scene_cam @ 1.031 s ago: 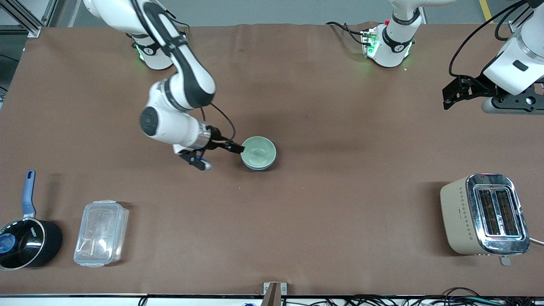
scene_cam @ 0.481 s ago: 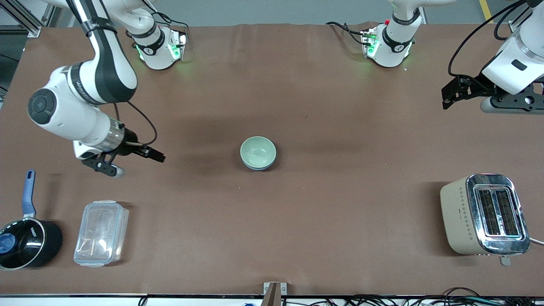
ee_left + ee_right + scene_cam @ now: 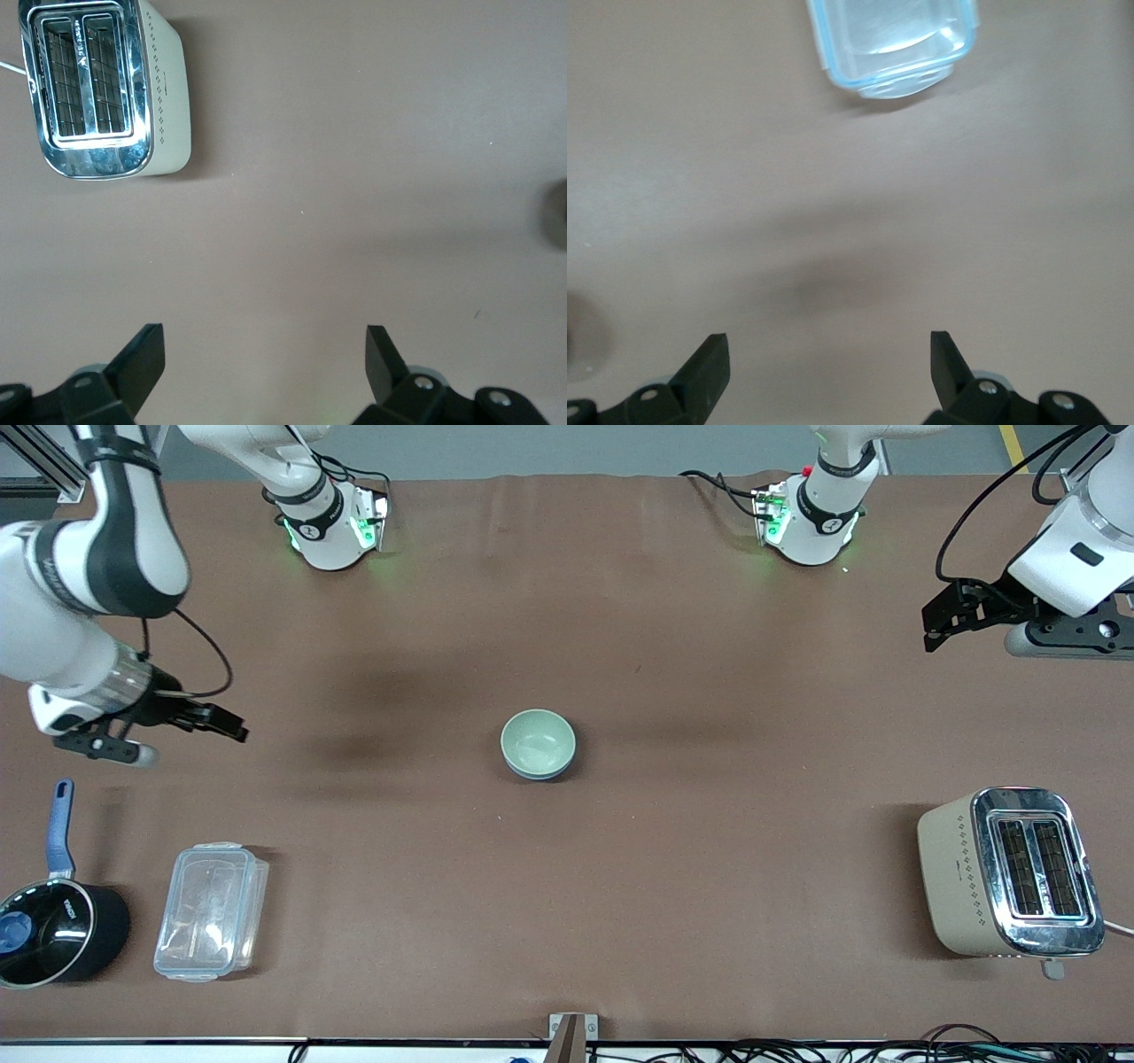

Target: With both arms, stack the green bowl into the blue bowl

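Front view showed the green bowl (image 3: 538,742) nested in the blue bowl (image 3: 542,772), whose rim peeked out beneath it, at the middle of the worktop (image 3: 673,868). Right gripper (image 3: 232,728) hung released, holding nothing, over the worktop's edge at the right arm's end, with the clear plastic container (image 3: 211,911) and black saucepan (image 3: 53,930) at the corner nearest the camera. Left gripper (image 3: 937,622) waited at the left arm's end, released and holding nothing, with the toaster (image 3: 1010,872) near that end's camera-side corner.
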